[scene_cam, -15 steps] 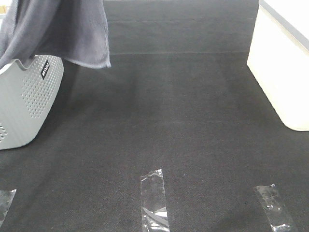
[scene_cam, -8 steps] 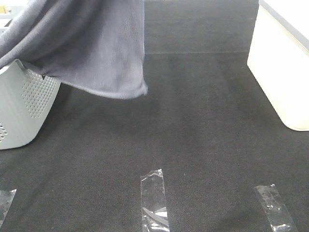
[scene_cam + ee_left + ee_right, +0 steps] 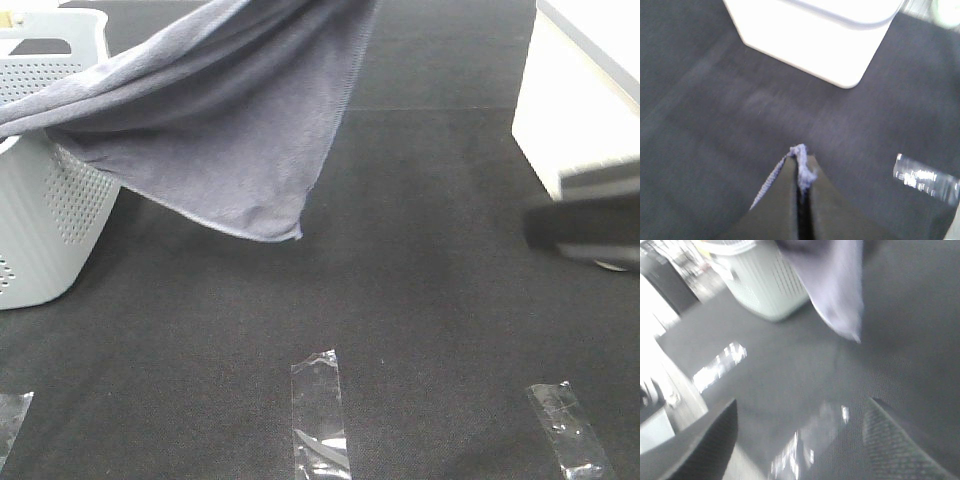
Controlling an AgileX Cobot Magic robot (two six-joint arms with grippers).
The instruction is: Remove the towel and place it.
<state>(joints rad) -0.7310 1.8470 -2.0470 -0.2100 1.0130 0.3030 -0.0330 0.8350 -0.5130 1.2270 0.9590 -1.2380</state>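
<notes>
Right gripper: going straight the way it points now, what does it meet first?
Probably the black mat, near the tape strips; the hanging towel looks farther off. Motion blur leaves depth unsure.

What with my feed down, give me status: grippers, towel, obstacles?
Left gripper shut on towel. Right gripper open, empty. Towel aloft, one end draped across basket rim. White bin at right, apart from towel.

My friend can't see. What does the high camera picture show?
A grey towel hangs in the air, one end over a pale perforated basket at left. Below, a dark mat with tape strips; a blurred dark arm at right.
</notes>
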